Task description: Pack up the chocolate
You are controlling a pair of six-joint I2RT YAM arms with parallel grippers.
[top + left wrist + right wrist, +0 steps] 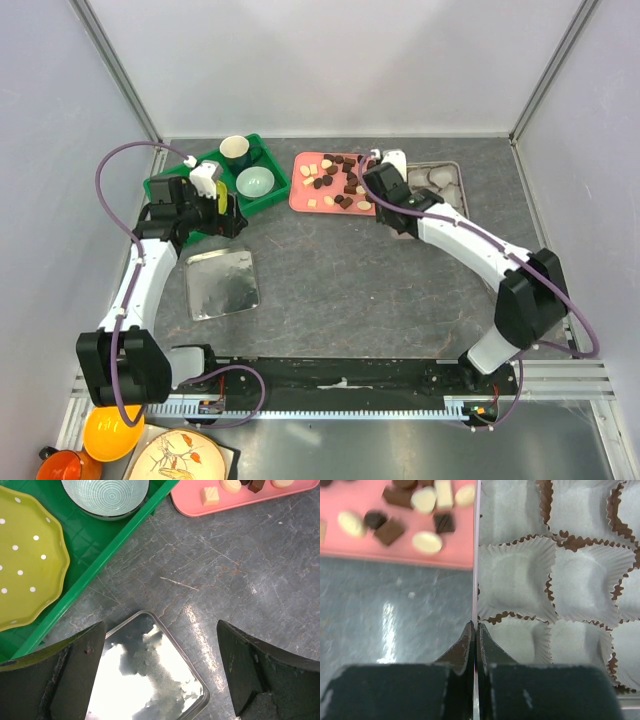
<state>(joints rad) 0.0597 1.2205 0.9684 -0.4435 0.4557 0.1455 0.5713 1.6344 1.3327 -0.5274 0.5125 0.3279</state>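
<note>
the chocolate (335, 184), dark brown and cream pieces, lies loose on a pink tray (299, 197) at the middle of the far side of the tabletop (350, 270). just right of the tray, touching or nearly so, sits a tin (456, 167) filled with white fluted paper cups (515, 580). every cup in the right wrist view holds nothing, and no chocolate shows in the tin.

the right fingers (465, 652) are clenched together on the thin left rim of the tin, which runs straight up that view between the tray and the cups. several pieces lie on the tray close to that rim.

the left fingers (70, 680) are spread wide and hold nothing. they hang over bare tabletop and the far corner of a shiny lid (222, 283), which lies flat on the left near side, well apart from the tin. beside them is a green tray (272, 150) carrying a yellow dotted plate (25, 555), a pale ribbed bowl (254, 181) and a dark mug (235, 150). from the left wrist the near corner of the pink tray shows with a few pieces on it, one of them a cream block.
</note>
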